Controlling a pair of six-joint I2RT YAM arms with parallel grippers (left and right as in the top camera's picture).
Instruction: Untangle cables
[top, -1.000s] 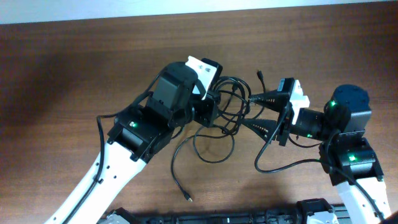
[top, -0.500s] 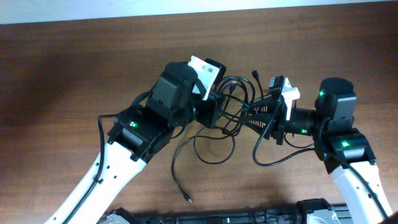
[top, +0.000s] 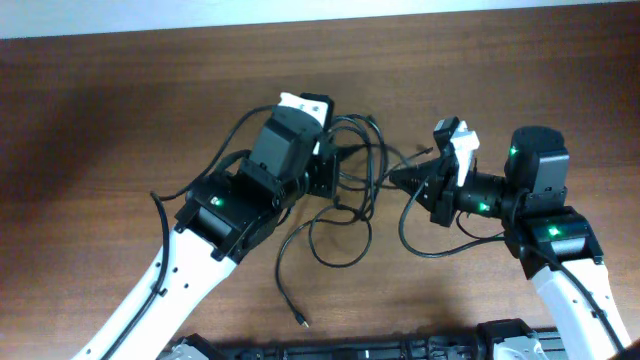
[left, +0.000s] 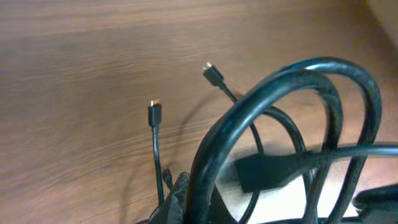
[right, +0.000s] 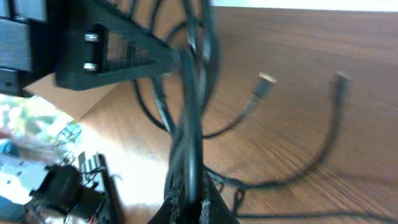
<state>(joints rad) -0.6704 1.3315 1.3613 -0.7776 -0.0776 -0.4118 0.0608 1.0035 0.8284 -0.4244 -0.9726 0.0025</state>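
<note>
Right wrist view: the right tool (right: 188, 205) is clamped shut on the cables (right: 194, 124), which rise from its fingers. Overhead, the left tool (top: 328, 172) pinches the same cables, strung between both tools, loose loops trailing onto the counter (top: 120, 100).

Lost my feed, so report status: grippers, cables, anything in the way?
Left gripper shut on cables. Right gripper shut on same bundle, strung between them. Loose plug ends trail over table; nothing blocking seen.
</note>
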